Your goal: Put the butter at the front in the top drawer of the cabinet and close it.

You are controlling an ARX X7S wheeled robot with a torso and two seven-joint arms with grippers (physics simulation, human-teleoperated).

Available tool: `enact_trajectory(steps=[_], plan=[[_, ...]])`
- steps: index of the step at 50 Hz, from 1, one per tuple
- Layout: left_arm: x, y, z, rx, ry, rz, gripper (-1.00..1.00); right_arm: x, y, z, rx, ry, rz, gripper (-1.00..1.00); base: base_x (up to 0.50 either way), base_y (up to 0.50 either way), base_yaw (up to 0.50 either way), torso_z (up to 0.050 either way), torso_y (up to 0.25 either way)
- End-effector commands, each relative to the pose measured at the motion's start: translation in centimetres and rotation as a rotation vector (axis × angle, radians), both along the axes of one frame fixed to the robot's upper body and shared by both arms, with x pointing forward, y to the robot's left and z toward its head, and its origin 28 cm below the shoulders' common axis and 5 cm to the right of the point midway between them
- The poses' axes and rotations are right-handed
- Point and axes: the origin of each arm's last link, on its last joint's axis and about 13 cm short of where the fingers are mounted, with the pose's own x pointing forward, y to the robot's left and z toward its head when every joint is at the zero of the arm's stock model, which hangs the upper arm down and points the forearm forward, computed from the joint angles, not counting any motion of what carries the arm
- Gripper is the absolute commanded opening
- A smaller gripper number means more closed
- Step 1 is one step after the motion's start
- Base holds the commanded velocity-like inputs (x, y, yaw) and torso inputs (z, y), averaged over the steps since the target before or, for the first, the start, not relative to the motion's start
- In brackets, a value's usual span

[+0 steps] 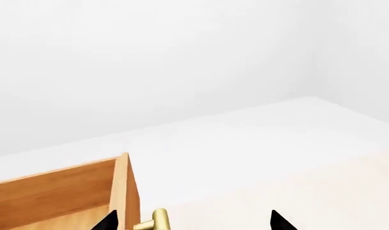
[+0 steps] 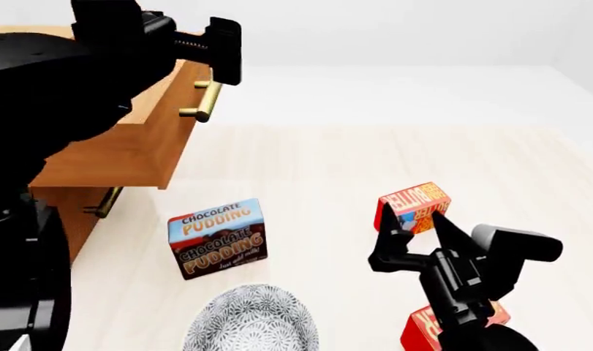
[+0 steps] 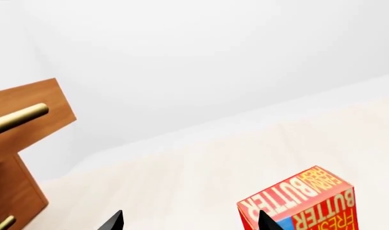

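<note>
Two alike butter boxes show in the head view. The farther butter box (image 2: 414,202) (image 3: 303,201) stands on the floor just beyond my right gripper (image 2: 414,232) (image 3: 190,221), which is open; one fingertip overlaps the box's edge and nothing lies between the fingers. The nearer butter box (image 2: 425,327) is mostly hidden under my right arm. The cabinet (image 2: 57,212) stands at the left with its top drawer (image 2: 145,146) (image 1: 53,191) pulled out. My left gripper (image 2: 223,51) (image 1: 194,223) is open at the drawer's front, with the brass handle (image 2: 205,99) (image 1: 157,220) between its fingers, close to one of them.
A brown-and-blue Chocolate Pudding box (image 2: 218,238) stands in front of the cabinet. A grey patterned bowl (image 2: 252,322) sits near the bottom edge of the head view. The lower drawer's handle (image 2: 106,202) (image 3: 2,223) shows under the open drawer.
</note>
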Motion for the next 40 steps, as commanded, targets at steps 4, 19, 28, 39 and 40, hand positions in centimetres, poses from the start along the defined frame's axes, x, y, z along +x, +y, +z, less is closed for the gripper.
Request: enact_trajectory(steps=[4, 19, 28, 39, 40], plan=[[-7.6, -0.8, -2.9, -0.110, -0.363, 0.010, 1.00, 0.2, -0.1, 0.6, -0.024, -0.021, -0.014, 1.00, 0.00, 0.00, 0.00, 0.000, 0.000], [-11.5, -1.7, -15.5, -0.349, -0.773, 0.200, 1.00, 1.5, 0.0, 2.3, -0.119, -0.068, -0.050, 1.00, 0.00, 0.00, 0.00, 0.000, 0.000], [-11.2, -1.9, -18.8, -0.404, -0.748, 0.221, 1.00, 2.1, 0.1, 3.6, -0.150, -0.092, -0.081, 1.00, 0.00, 0.00, 0.00, 0.000, 0.000], [-10.6, -1.5, -19.8, -0.415, -0.733, 0.263, 1.00, 3.8, 0.4, 7.2, -0.190, -0.107, -0.219, 1.00, 0.00, 0.00, 0.00, 0.000, 0.000], [-10.5, -1.5, -19.8, -0.412, -0.731, 0.265, 1.00, 4.1, 0.5, 7.8, -0.187, -0.093, -0.236, 1.00, 0.00, 0.00, 0.00, 0.000, 0.000]])
